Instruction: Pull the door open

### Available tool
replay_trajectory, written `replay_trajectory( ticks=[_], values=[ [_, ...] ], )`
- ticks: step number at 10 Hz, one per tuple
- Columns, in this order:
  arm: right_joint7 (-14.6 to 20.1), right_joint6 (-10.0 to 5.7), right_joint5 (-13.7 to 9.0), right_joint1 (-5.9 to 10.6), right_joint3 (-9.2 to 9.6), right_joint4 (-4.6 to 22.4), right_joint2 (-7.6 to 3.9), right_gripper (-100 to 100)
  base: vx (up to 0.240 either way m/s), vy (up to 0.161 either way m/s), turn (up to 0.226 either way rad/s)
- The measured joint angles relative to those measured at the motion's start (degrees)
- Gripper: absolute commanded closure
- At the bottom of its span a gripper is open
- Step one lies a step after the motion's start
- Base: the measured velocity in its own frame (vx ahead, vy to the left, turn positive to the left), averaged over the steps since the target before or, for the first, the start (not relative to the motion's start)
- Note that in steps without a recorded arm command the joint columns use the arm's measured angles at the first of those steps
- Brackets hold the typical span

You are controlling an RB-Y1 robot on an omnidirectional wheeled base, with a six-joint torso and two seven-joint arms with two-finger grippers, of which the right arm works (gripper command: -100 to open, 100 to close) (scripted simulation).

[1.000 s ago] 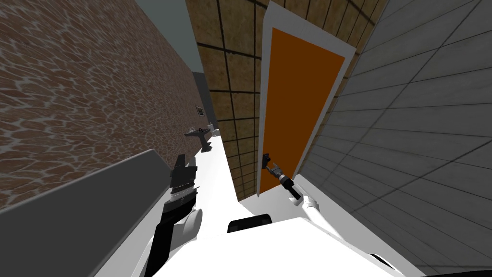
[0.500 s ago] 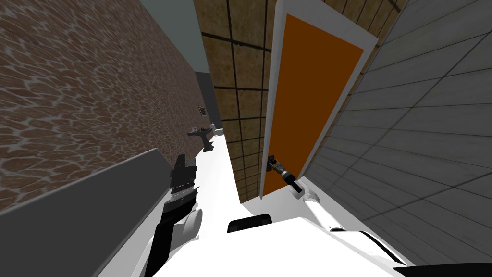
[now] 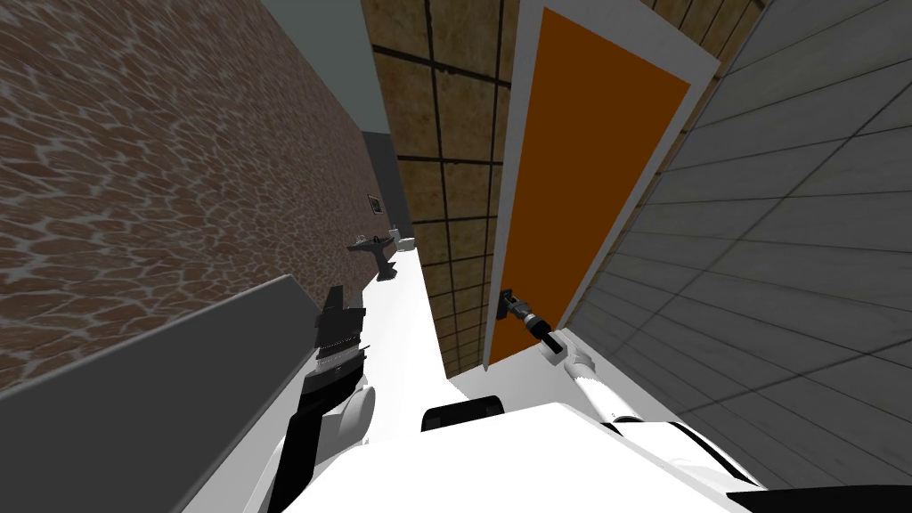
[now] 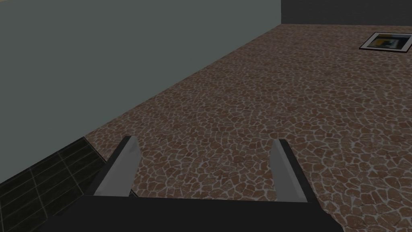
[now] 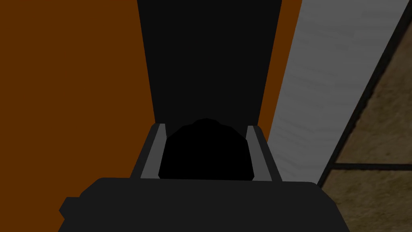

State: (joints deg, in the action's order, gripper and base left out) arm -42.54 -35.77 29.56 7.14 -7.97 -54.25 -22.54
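An orange door in a white frame stands ahead on my right and sits flush in that frame. My right gripper reaches out to the black knob at the door's left edge. In the right wrist view the round black knob sits between the fingers, which press its sides, with a black backplate behind it. My left gripper points upward at my left side, and its fingers stand open and empty.
A brick-patterned wall runs along my left, with a grey slab below it. A tan tiled wall lies left of the door and a grey tiled wall right of it. A pedestal sink stands far down the white floor.
My right arm has stretched forward and its gripper has come onto the knob. The head view has shifted a little, so the door sits further right in it.
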Motion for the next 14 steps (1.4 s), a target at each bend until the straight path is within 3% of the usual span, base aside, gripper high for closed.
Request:
replay_trajectory(
  ticks=[4,14],
  values=[
    [0.0,-0.01,0.0,0.03,0.03,0.0,0.03,100,-0.006,-0.006,0.01],
    [13.8,0.94,-9.6,1.13,2.71,0.4,0.63,100,-0.057,-0.058,0.071]
  ],
)
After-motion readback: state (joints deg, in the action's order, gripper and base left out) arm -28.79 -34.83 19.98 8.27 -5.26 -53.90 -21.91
